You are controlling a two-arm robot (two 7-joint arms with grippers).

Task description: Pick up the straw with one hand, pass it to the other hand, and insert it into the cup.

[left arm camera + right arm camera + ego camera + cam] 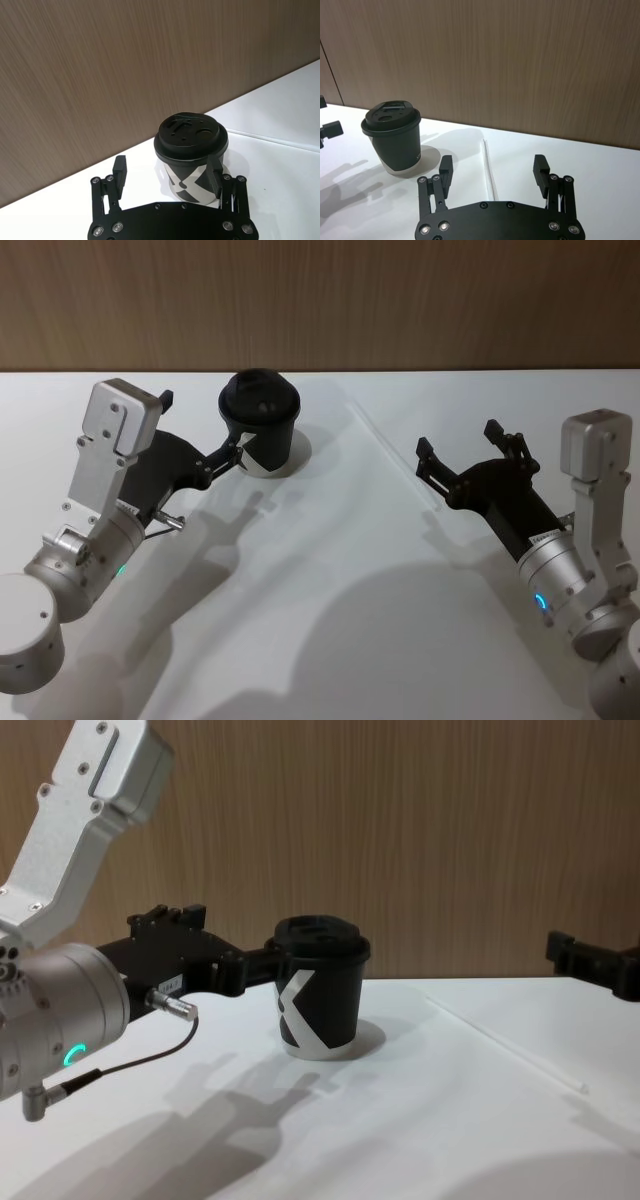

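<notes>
Near straw (pixel 489 169), right gripper (pixel 457 440) wide open; left gripper (pixel 202 424) beside cup (pixel 262 428).

Jaws of the right gripper (pixel 493 165) spread wide. White straw (pixel 487 156) lies flat on the surface (pixel 605 165), near end running in between the jaws, touching neither. Black cup (pixel 395 137) upright, lid on, well apart from straw.

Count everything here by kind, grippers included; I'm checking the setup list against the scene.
cup: 1
straw: 1
grippers: 2, the left gripper beside the cup and the right gripper near the straw, both open
Total: 4
</notes>
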